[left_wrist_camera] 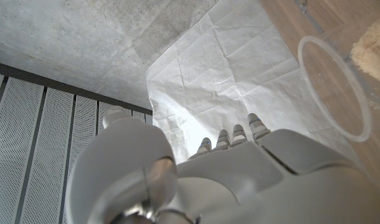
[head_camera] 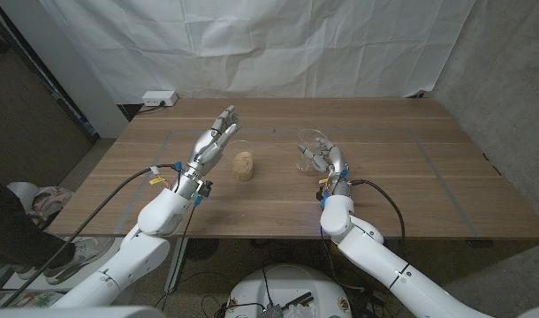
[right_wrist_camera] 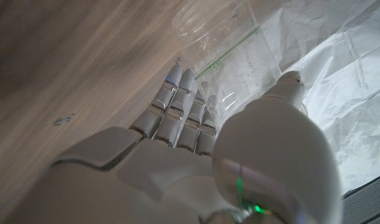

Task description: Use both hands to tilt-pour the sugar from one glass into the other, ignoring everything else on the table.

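Two hands are in view at the wooden table [head_camera: 384, 185], and we record each in turn. We find the left hand [head_camera: 213, 141] raised with its fingers stretched and apart, holding nothing; it stands just beside the glass with sugar [head_camera: 243, 164], on that glass's left, and we cannot confirm contact between them. In the left wrist view we see the fingertips [left_wrist_camera: 257, 127] of this hand reaching toward the white backdrop sheet [head_camera: 252, 44], with the rim of the glass [left_wrist_camera: 333, 87] close by and a patch of sugar [left_wrist_camera: 372, 50] at the picture's edge. We find the right hand [head_camera: 327, 159] wrapped around the empty glass [head_camera: 311, 146], which is roughly upright, its mouth facing up. The right wrist view shows the fingers [right_wrist_camera: 177, 106] laid along the clear wall of that glass [right_wrist_camera: 240, 56], so we note a firm hold. The two glasses stand apart near the middle of the table, the sugar glass upright with sugar in its lower part. A white power strip [head_camera: 159, 99] lies at the far left corner.
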Controlling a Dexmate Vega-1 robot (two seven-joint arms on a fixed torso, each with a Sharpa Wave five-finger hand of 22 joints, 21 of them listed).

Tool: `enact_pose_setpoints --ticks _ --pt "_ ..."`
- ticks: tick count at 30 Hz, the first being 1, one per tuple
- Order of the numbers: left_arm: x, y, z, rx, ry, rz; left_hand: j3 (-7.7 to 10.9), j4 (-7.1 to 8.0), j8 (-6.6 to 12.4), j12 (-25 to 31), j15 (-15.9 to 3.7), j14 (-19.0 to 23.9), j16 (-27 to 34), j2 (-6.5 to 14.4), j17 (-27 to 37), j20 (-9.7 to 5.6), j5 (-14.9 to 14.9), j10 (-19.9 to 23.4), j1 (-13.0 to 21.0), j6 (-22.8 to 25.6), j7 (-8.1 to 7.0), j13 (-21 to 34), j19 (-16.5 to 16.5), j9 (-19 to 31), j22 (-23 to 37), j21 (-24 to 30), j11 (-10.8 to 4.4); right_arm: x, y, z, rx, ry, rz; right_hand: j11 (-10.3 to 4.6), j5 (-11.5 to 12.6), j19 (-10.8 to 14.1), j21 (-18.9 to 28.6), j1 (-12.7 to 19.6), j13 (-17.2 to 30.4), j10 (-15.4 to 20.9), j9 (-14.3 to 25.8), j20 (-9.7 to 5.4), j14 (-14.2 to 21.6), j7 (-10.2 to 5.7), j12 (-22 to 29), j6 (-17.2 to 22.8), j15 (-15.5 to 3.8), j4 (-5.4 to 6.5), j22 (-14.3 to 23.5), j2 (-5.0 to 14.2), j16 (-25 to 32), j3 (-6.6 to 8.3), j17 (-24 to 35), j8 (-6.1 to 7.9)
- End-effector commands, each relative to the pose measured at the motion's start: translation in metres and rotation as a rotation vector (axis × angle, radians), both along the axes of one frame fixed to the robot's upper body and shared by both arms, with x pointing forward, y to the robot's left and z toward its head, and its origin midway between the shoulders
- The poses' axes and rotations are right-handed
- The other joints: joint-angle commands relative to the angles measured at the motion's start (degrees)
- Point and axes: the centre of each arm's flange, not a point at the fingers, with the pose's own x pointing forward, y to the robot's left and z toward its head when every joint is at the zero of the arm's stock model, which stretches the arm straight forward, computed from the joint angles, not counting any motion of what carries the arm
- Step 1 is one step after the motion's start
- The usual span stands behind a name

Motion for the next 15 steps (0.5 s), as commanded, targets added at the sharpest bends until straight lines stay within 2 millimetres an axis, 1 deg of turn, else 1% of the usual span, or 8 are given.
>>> enact_pose_setpoints --ticks 1,3,4,5,6,7,12,15 --pt "-0.008 0.003 -0.002 0.003 -0.007 -0.006 -0.12 0.24 0.12 0.0 0.14 -16.8 0.1 0.0 0.0 0.44 -0.3 -15.7 0.2 -14.3 0.40 0.1 -16.0 0.0 0.2 0.2 -0.20 -0.006 0.002 -0.006 -0.078 0.050 0.005 0.81 0.3 -1.3 -0.6 -1.1 -0.4 -2.5 0.1 -2.18 -2.8 0.54 -1.8 -2.7 -5.92 1.03 0.0 -1.24 -1.1 -0.35 -1.4 -0.49" --pt "-0.007 0.004 -0.004 0.001 -0.002 -0.009 -0.13 0.26 0.09 0.0 0.14 -16.8 0.1 0.0 0.0 0.44 -0.4 -15.7 0.1 -14.3 0.39 0.1 -16.0 0.0 0.2 0.2 -0.19 -0.006 0.001 -0.005 -0.079 0.066 0.023 0.97 0.1 -2.0 -0.9 -2.0 -0.7 -3.9 0.0 -1.76 -4.1 0.55 -2.8 -3.8 -5.38 1.42 -0.1 -1.82 -1.5 -0.45 -2.1 -0.51" --pt "-0.007 0.004 -0.004 0.004 -0.002 -0.003 -0.14 0.27 0.05 0.0 0.14 -16.8 0.1 0.0 0.0 0.44 -0.4 -15.8 0.1 -14.4 0.36 0.1 -16.0 0.0 0.2 0.2 -0.19 -0.006 -0.001 -0.004 -0.085 0.071 0.044 1.87 0.0 -2.6 -1.2 -3.1 -0.9 -5.5 0.0 -1.13 -5.2 0.97 -4.0 -4.8 -4.60 1.95 -0.2 -2.30 -1.7 -0.53 -2.7 -0.52" --pt "-0.007 0.005 -0.004 0.006 -0.001 -0.003 -0.15 0.29 0.02 0.0 0.15 -16.8 0.1 0.0 -0.1 0.44 -0.4 -15.7 0.1 -14.4 0.31 0.1 -16.0 0.0 0.2 0.1 -0.20 -0.005 -0.001 -0.003 -0.087 0.078 0.046 2.19 -0.1 -2.9 -1.4 -3.8 -1.3 -6.7 0.0 -0.81 -6.7 1.18 -4.9 -6.1 -3.73 2.30 -0.4 -2.64 -1.8 -0.41 -3.3 -0.58" --pt "-0.007 0.006 -0.004 0.004 0.001 -0.006 -0.15 0.29 0.01 0.0 0.15 -16.8 0.1 0.0 -0.1 0.44 -0.5 -15.7 0.1 -14.4 0.30 0.1 -16.0 0.0 0.2 0.1 -0.17 -0.005 -0.003 0.000 -0.099 0.083 0.034 3.00 -0.3 -3.5 -1.9 -5.1 -1.8 -8.9 -0.2 0.30 -8.6 2.00 -6.7 -8.4 -2.38 2.88 -0.5 -3.38 -1.9 -0.36 -4.3 -0.68" --pt "-0.007 0.007 -0.004 0.004 0.003 -0.002 -0.17 0.31 -0.01 0.1 0.15 -16.7 0.1 0.0 -0.1 0.44 -0.5 -15.6 0.0 -14.4 0.22 0.1 -16.0 0.0 0.2 0.1 -0.21 -0.004 -0.004 0.001 -0.107 0.082 0.031 3.23 -0.4 -3.8 -2.2 -5.7 -2.0 -9.7 -0.3 1.21 -9.6 2.49 -7.4 -9.8 -1.65 3.15 -0.6 -3.62 -1.9 -0.32 -4.8 -0.85" --pt "-0.006 0.012 -0.004 0.014 0.005 0.019 -0.23 0.38 -0.02 0.3 0.14 -16.5 0.1 0.1 -0.1 0.42 -0.8 -15.1 -0.1 -14.3 0.10 0.0 -15.8 0.0 0.2 0.2 -0.16 -0.002 -0.008 0.007 -0.122 0.103 0.051 5.18 -1.1 -5.8 -3.8 -9.3 -3.3 -14.2 -1.0 4.98 -14.2 3.68 -10.8 -15.6 1.39 4.85 -0.9 -4.46 -2.0 -0.22 -6.8 -1.11" --pt "-0.005 0.013 -0.004 0.017 0.009 0.016 -0.24 0.39 -0.02 0.3 0.13 -16.4 0.1 0.1 -0.2 0.41 -0.9 -14.9 -0.2 -14.2 0.05 0.0 -15.7 0.0 0.2 0.2 -0.16 0.000 -0.008 0.009 -0.135 0.117 0.063 5.75 -1.5 -7.5 -5.1 -11.0 -4.0 -17.0 -1.4 7.31 -17.2 4.15 -12.2 -19.3 2.80 5.62 -1.0 -4.73 -2.1 -0.09 -7.8 -1.34"
